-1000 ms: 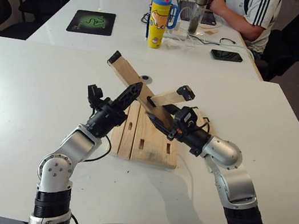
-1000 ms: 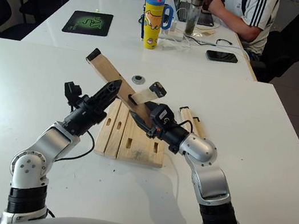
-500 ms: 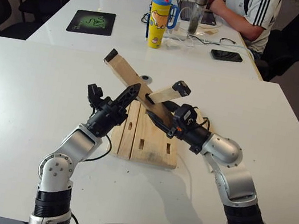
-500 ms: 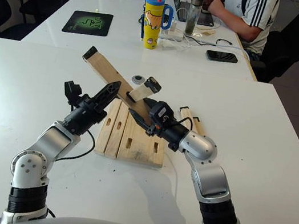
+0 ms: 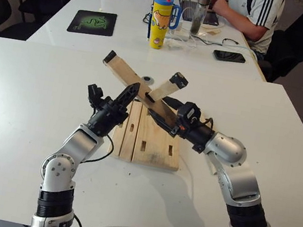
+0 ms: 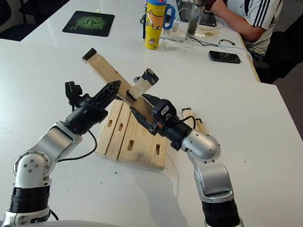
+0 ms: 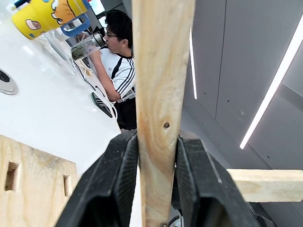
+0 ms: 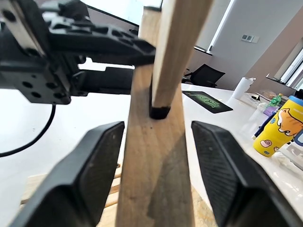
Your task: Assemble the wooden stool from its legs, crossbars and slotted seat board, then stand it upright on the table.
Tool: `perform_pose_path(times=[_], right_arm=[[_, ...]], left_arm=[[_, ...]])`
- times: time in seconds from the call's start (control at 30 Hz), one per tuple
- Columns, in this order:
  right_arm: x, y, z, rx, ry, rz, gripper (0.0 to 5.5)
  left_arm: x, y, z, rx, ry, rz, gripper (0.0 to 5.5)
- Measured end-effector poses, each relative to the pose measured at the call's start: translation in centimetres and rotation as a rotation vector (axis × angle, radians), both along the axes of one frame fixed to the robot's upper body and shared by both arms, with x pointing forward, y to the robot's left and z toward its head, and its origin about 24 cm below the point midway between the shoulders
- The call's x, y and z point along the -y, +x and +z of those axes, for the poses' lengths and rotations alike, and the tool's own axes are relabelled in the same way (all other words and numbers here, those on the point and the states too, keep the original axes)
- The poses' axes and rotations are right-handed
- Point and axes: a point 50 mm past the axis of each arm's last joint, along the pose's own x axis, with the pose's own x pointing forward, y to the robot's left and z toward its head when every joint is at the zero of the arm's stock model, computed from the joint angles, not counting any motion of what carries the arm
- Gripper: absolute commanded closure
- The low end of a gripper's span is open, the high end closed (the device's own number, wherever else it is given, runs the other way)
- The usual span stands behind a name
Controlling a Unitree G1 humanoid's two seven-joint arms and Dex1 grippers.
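Two wooden pieces cross in the air above the slotted seat board, which lies flat on the table. The long leg slopes from its black-capped far end down to my right gripper, open around its lower end. A shorter-looking capped piece rises from the crossing, its dark lower end against the leg. My left gripper is at the crossing, shut on the long leg.
More wooden bars lie by the board's right edge, partly behind my right arm. A round grommet sits in the table behind the board. White tabletop stretches left and right. The far table holds a yellow cup, a mat and a phone.
The shorter capped piece has swung up and leftward. The long leg's far end has shifted slightly left, and my right gripper has risen a little with it.
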Motion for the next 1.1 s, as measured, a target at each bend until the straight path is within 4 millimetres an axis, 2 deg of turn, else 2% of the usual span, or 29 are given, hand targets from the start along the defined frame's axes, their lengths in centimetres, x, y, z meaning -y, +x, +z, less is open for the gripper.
perform_pose_path(times=[0.03, 0.2, 0.3, 0.53, 0.73, 0.83, 0.93, 1.1], right_arm=[[0.0, 0.0, 0.0, 0.001, 0.001, 0.001, 2.21], [0.2, 0.2, 0.2, -0.023, 0.047, -0.023, 2.19], [0.8, 0.7, 0.3, -0.203, 0.230, -0.085, 2.19], [2.8, 1.8, -0.1, -0.719, 0.788, -0.255, 2.19], [1.5, 1.4, -0.1, -1.049, 1.112, -0.197, 2.19], [0.4, 1.1, 0.7, -1.186, 1.190, -0.131, 2.19], [-0.6, 0.8, 1.1, -1.265, 1.195, -0.091, 2.19], [-1.4, 0.8, 1.3, -1.310, 1.201, -0.078, 2.19]], left_arm=[[-0.1, 0.0, 0.0, -0.001, -0.001, 0.007, 4.44], [-0.8, 0.4, -0.4, -0.026, -0.011, 0.061, 4.44], [-1.6, 0.8, -0.3, -0.034, -0.036, 0.126, 4.44], [-3.0, 1.4, 0.5, -0.013, -0.120, 0.243, 4.44], [-3.3, 1.7, 0.8, -0.002, -0.139, 0.287, 4.44], [-3.1, 2.5, 1.7, 0.026, -0.158, 0.298, 4.44], [-2.4, 3.3, 2.7, 0.063, -0.181, 0.283, 4.44], [-1.7, 3.7, 3.0, 0.067, -0.191, 0.264, 4.44]])
